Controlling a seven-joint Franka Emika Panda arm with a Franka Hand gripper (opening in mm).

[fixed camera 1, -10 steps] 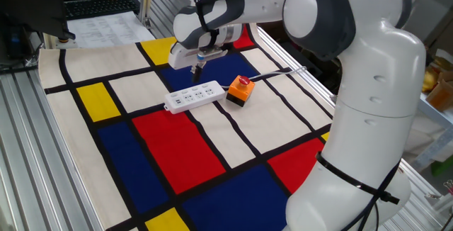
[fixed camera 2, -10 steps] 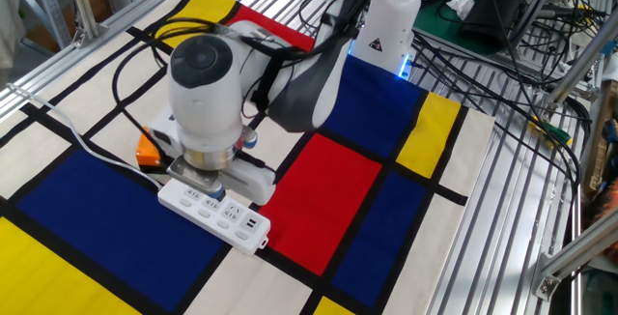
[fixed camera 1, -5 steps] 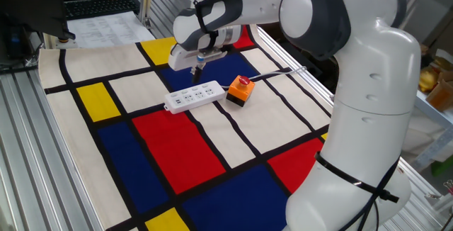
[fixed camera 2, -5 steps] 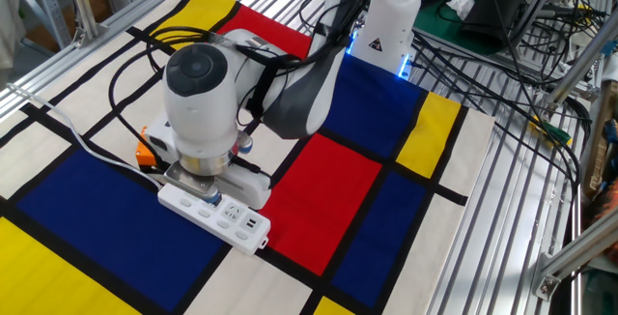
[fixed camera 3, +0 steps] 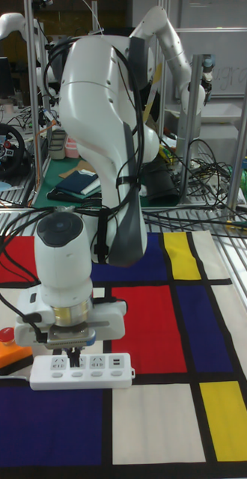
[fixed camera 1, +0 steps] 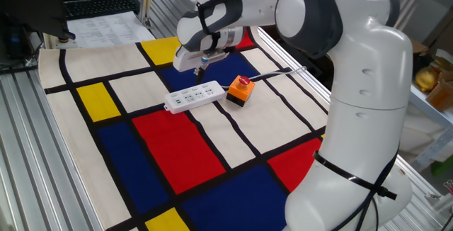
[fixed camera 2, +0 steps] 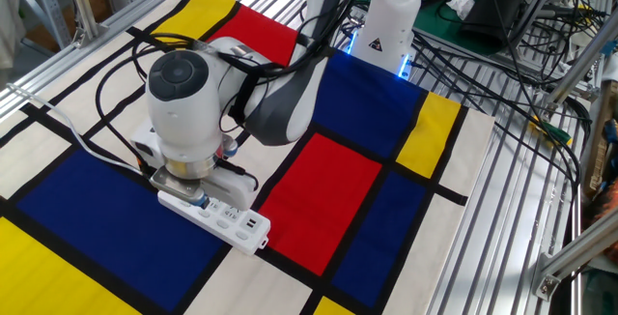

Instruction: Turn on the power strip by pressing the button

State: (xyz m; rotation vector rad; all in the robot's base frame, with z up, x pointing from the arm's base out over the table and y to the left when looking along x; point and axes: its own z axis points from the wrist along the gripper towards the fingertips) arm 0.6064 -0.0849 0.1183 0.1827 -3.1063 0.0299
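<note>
The long flat white plastic power strip [fixed camera 1: 195, 96] is laid on the colour-blocked cloth [fixed camera 1: 170, 153] of the bench, just beside an orange-and-black box with a red domed button [fixed camera 1: 240, 91]. The claw [fixed camera 1: 204, 66] is held above the strip's box-side end; it is shut.

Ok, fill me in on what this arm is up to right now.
The Franka arm holds its end effector just above the white power strip, which lies flat on the colour-block mat beside an orange box with a red button. It looks lined up to press down on the strip. Whether the tips already touch the strip cannot be told, but they are shut.
</note>
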